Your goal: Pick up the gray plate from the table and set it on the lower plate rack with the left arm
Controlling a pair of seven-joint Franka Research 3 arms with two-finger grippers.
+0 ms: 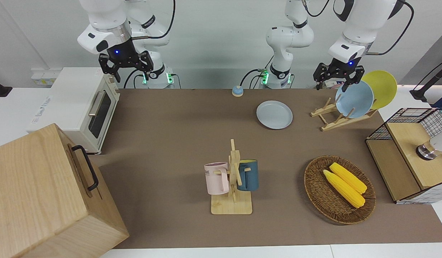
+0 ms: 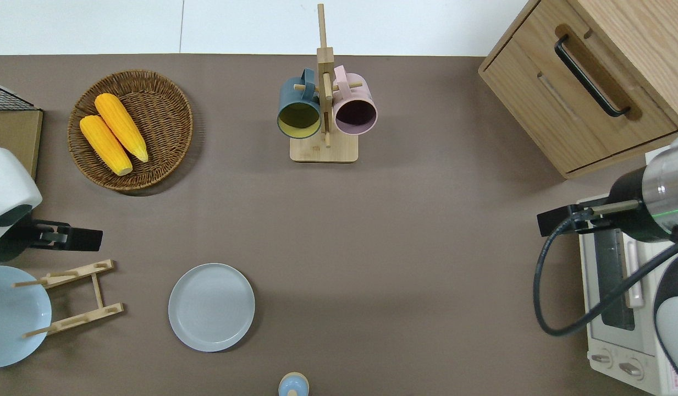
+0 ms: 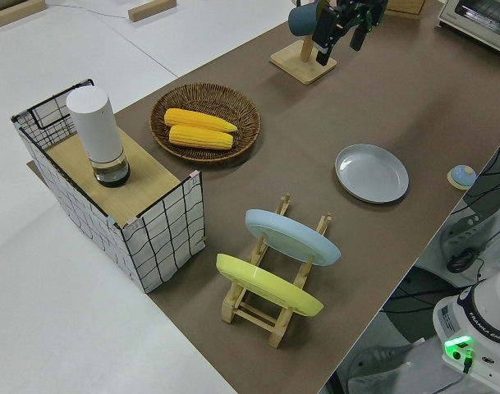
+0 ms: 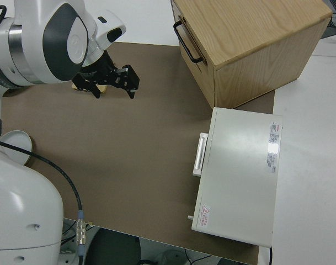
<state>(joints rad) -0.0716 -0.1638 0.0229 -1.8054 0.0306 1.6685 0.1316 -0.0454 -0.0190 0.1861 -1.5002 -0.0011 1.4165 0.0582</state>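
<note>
Plate (image 1: pixel 274 114) in gray lies flat on the desk (image 1: pixel 170 150), untouched, left gripper (image 1: pixel 338 76) up at its two o'clock, jaws open. The front and side views show the yellow plate (image 3: pixel 268 284) racked beside the blue one (image 3: pixel 292 236). Right arm parked, jaws open.

The table (image 1: pixel 163 143) has a brown mat with white edges around it. At the left arm's end stand a wire-sided crate (image 1: pixel 409 157), a basket (image 1: pixel 315 190) with two corn cobs, and the rack (image 2: pixel 92 271) holding a blue and a yellow plate; the gray plate (image 2: pixel 211 307) lies flat just beside the rack, toward the middle, and a small blue bell (image 1: pixel 237 91) sits at the edge nearest the robots. A mug stand (image 1: pixel 231 204) with two mugs stands mid-table, farther from the robots, and at the right arm's end are a wooden cabinet (image 1: pixel 38 193) and, nearer the robots, a white oven (image 1: pixel 74 104).
</note>
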